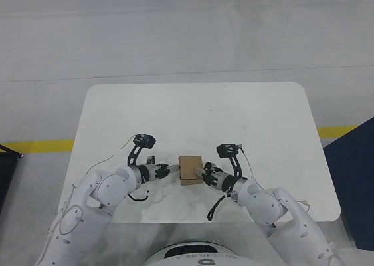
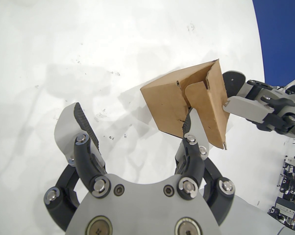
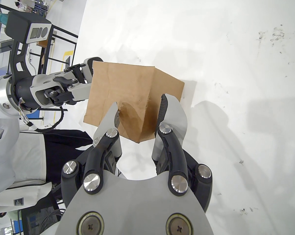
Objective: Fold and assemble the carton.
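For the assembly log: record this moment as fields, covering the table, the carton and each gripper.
table: white, scuffed
carton: brown, partly folded, rounded flap showing at one open end, near the middle of the front edge
left gripper: open, one fingertip pressed into the flap seam
right gripper: closed on a folded corner at the carton's opposite side

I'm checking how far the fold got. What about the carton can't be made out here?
Top view: carton too small to tell which flaps are tucked.
Left wrist view: rounded flap hides how deep a fingertip of the left gripper goes.
Right wrist view: right gripper covers the corner it clamps.
Every view: carton's underside, turned toward the table.
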### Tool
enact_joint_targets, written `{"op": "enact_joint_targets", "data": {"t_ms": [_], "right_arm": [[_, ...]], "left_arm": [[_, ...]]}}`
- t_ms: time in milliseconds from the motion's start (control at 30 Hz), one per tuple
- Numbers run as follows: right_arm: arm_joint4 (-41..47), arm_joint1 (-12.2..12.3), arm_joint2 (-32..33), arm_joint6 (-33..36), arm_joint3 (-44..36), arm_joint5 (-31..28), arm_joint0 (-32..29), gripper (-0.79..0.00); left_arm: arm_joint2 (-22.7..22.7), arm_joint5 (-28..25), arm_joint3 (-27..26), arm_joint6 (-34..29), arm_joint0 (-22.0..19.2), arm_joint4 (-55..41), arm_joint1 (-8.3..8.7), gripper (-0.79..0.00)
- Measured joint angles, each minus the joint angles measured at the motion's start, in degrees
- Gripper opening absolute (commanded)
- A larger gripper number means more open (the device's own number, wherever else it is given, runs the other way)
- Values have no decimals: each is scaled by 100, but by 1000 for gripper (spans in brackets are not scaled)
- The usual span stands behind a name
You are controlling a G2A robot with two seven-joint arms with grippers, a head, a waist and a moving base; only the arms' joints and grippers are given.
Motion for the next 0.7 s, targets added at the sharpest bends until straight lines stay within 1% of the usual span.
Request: {"op": "enact_joint_targets", "data": {"t_ms": [500, 700], "right_arm": [[-75, 2, -18, -18, -12, 44, 37, -440], [-203, 11, -48, 16, -17, 28, 30, -465]], "left_arm": [[63, -18, -2, 11, -115, 37, 12, 0], [192, -49, 113, -47, -248, 49, 1, 0]]}}
